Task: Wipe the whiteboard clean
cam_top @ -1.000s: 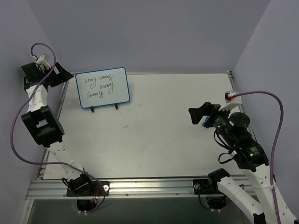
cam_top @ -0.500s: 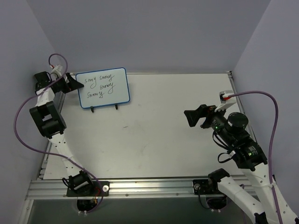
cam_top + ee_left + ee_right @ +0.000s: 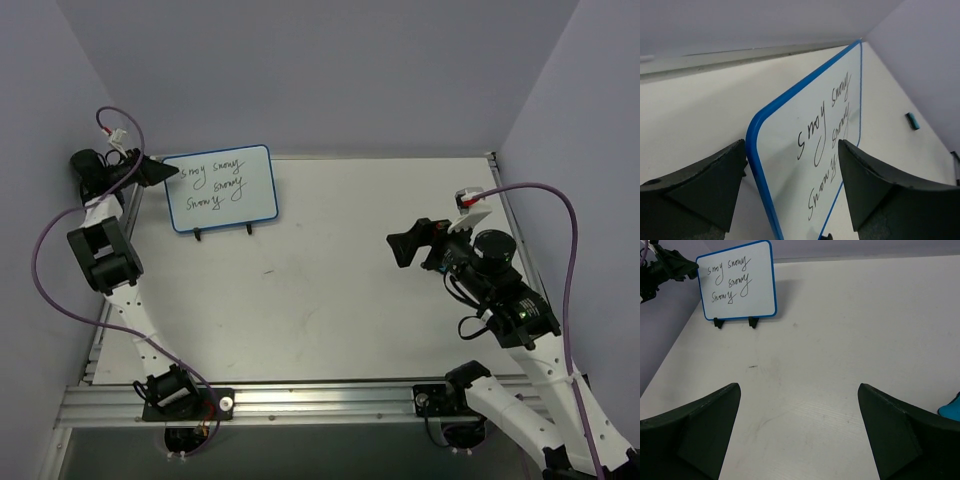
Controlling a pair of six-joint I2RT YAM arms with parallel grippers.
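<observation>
The whiteboard [image 3: 222, 188] stands upright on two black feet at the back left of the table, its blue-framed white face covered in black handwriting. It also shows in the left wrist view [image 3: 830, 125] and the right wrist view [image 3: 737, 280]. My left gripper [image 3: 163, 171] [image 3: 791, 150] is open, and the board's left edge sits between its fingers without visible contact. My right gripper [image 3: 405, 245] [image 3: 799, 390] is open and empty, above the table on the right and pointing toward the board.
A small teal eraser block [image 3: 912, 121] lies on the table at the right, just showing at the right wrist view's edge [image 3: 952, 409]. Lilac walls close in the table at the back and on both sides. A metal rail [image 3: 300, 400] runs along the near edge.
My left gripper has swung right from the wall to the whiteboard's left edge. My right gripper has shifted a little to the left.
</observation>
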